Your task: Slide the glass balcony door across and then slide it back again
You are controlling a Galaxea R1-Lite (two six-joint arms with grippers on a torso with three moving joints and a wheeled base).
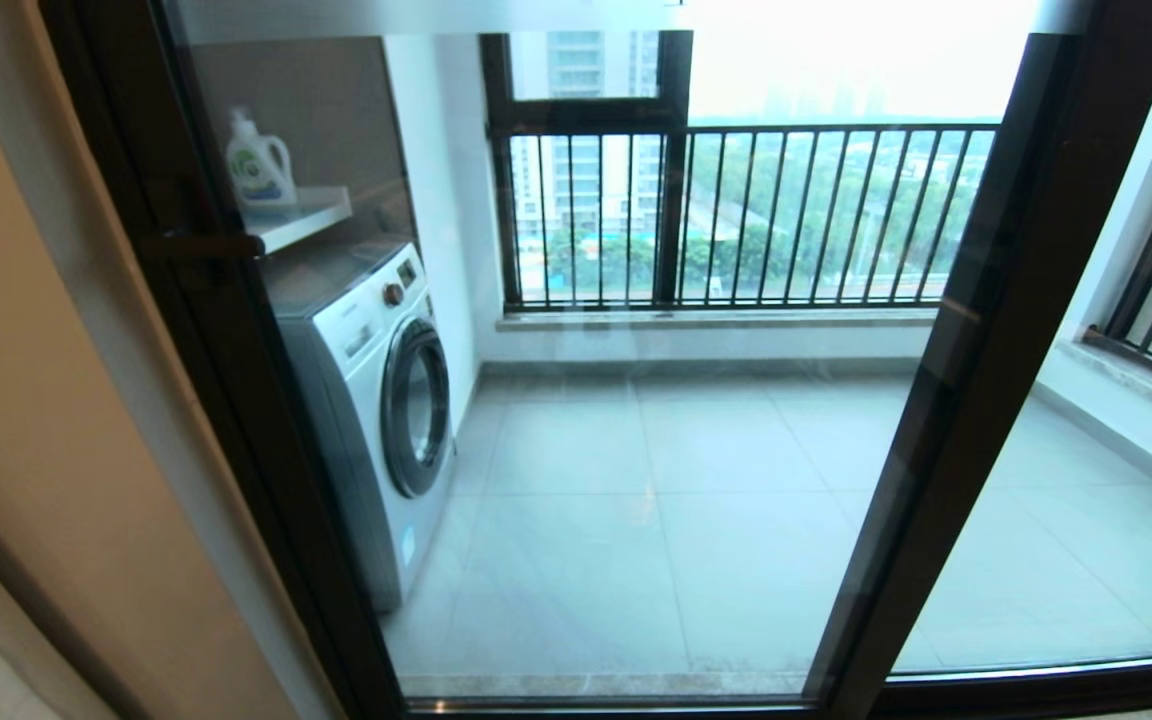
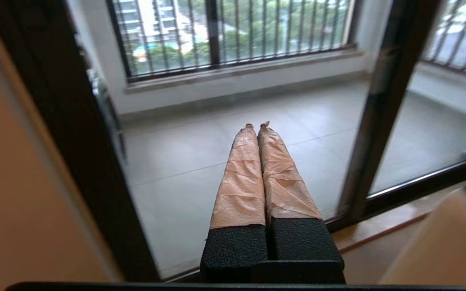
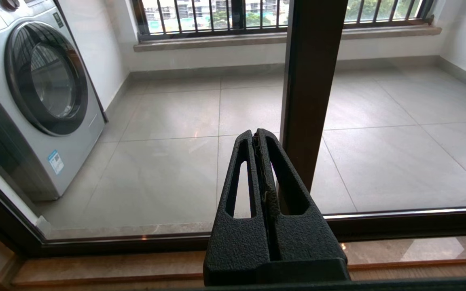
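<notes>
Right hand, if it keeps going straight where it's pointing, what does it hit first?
Probably the glass balcony door: the shut right hand points at its lower pane, close beside the dark upright. Depth is unclear.

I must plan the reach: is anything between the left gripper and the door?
Nothing visible. The left gripper, shut, points at the door glass with open air between them. The handle sits on the left upright. The right gripper, shut, faces the other upright.

Grey floor tiles [image 1: 656, 500] covered the balcony. Washing machine [image 1: 376, 400] stood at left, detergent bottle [image 1: 258, 165] on shelf [image 1: 301, 215] above. Black railing bars [image 1: 786, 215] crossed upper centre; daylight bright outside.
</notes>
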